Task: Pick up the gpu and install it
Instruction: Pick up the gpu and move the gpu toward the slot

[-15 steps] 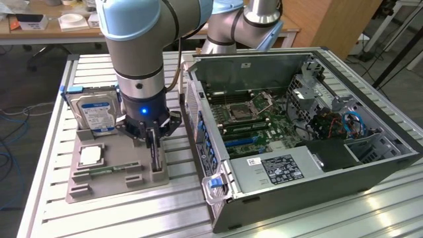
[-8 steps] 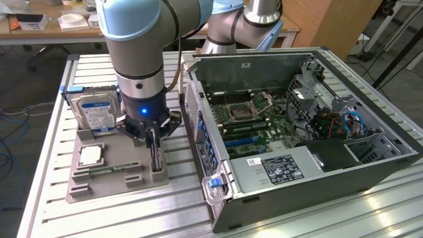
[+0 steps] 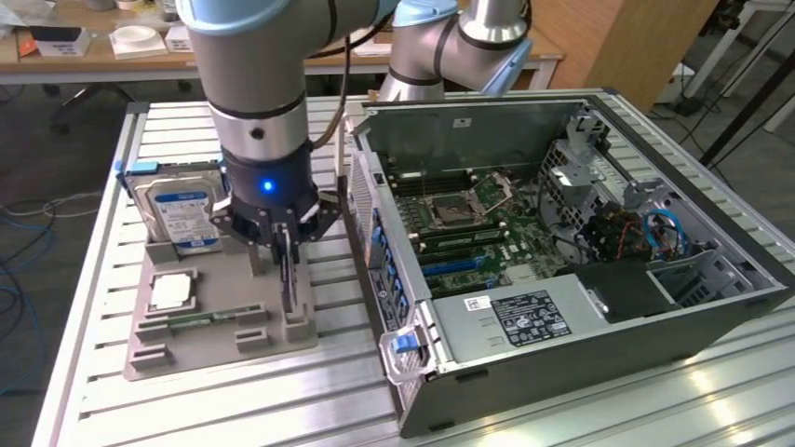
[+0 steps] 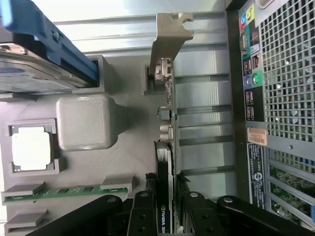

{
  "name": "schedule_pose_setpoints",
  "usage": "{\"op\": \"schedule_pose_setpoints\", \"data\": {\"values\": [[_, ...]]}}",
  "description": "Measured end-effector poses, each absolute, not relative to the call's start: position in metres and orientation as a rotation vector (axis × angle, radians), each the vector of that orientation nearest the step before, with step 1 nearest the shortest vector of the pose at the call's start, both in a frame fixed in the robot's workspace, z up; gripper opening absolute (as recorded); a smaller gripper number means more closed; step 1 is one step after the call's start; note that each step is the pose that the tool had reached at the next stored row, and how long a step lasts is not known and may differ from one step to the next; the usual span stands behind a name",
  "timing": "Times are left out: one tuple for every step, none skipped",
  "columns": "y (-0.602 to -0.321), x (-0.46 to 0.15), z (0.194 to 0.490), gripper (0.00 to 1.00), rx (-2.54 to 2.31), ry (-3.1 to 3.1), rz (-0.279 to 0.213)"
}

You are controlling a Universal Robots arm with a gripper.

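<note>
The gpu (image 3: 289, 279) hangs on edge just above the grey holder tray (image 3: 223, 346), at the side nearest the computer case (image 3: 584, 307). My gripper (image 3: 289, 244) reaches straight down onto it. In the wrist view the gpu (image 4: 165, 162) appears edge-on, a thin black and green card with its silver bracket (image 4: 170, 37) at the far end. My gripper (image 4: 165, 209) is shut on the card, one black finger (image 4: 142, 209) pressed against each face. The card's lower edge is clear of the tray slot.
The tray carries a silver hard drive (image 3: 181, 209) with a blue label, a square processor (image 3: 171, 291) and a green memory stick (image 3: 199, 319). The open case lies on the exterior view's right with its motherboard (image 3: 466, 233) exposed. The slatted table's edge (image 3: 74, 372) runs along the exterior view's left.
</note>
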State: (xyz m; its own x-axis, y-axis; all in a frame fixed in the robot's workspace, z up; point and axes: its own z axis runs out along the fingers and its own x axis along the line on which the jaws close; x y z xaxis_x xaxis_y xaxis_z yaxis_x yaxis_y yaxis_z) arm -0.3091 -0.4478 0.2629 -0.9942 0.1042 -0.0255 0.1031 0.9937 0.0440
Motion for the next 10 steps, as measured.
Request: {"op": "schedule_pose_setpoints", "data": {"values": [[-0.448,-0.309,0.267,0.27,0.162,3.109,0.066],[-0.448,-0.309,0.272,0.27,0.161,3.109,0.066],[-0.448,-0.309,0.277,0.26,0.161,3.109,0.066],[-0.448,-0.309,0.281,0.26,0.161,3.109,0.066],[-0.448,-0.309,0.286,0.26,0.161,3.109,0.066],[-0.448,-0.309,0.29,0.26,0.161,3.109,0.066],[-0.448,-0.309,0.295,0.26,0.161,3.109,0.066],[-0.448,-0.309,0.299,0.26,0.161,3.109,0.066],[-0.448,-0.309,0.304,0.26,0.161,3.109,0.066],[-0.448,-0.309,0.308,0.26,0.161,3.109,0.066]]}}
